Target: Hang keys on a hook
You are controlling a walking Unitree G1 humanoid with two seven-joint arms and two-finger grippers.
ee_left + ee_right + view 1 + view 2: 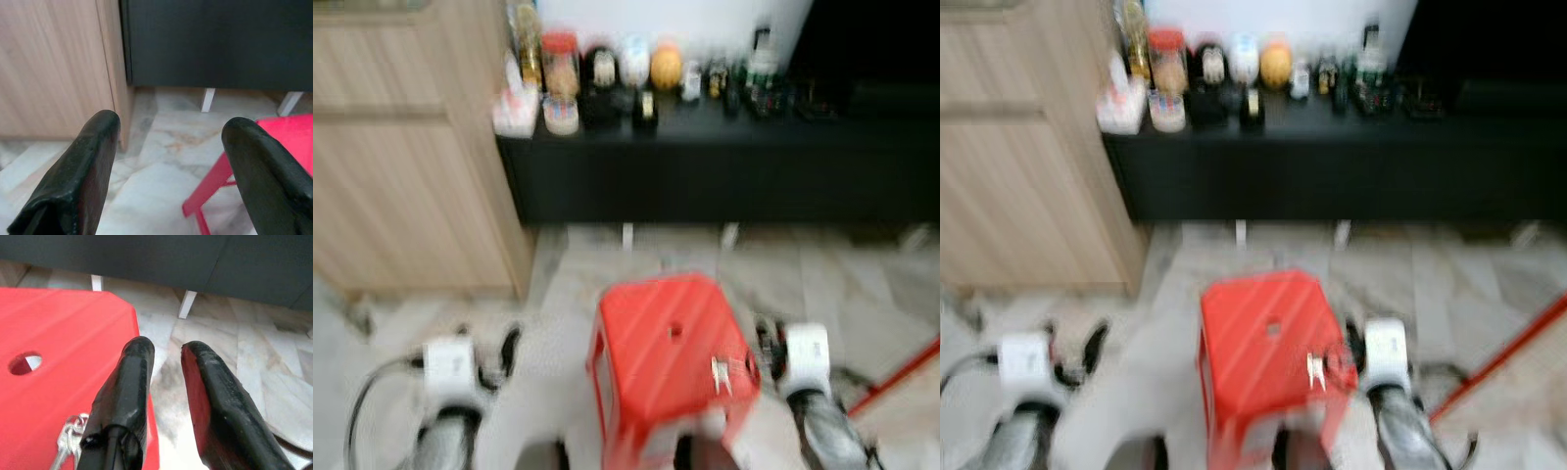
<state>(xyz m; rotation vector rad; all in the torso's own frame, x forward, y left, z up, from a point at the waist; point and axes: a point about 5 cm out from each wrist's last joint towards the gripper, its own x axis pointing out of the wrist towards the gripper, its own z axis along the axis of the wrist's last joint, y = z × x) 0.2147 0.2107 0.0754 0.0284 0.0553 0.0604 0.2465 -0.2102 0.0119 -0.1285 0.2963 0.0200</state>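
A small bunch of silver keys [720,373] lies on the right part of a red plastic stool [656,328] straight ahead of me. In the right wrist view the keys [68,436] lie beside one finger, on the stool top [63,333] near its right edge. My right gripper [164,355] hovers over that edge, its fingers a little apart with nothing between them. My left gripper [171,132] is wide open and empty, at about the height of the stool top, left of the stool [288,134]. Both head views are blurred.
A low black sideboard [724,166] stands behind the stool, crowded with various small things. A light wooden cabinet [401,147] stands at the left. The floor [803,274] is pale marble tile. A red rod [901,372] slants at the right.
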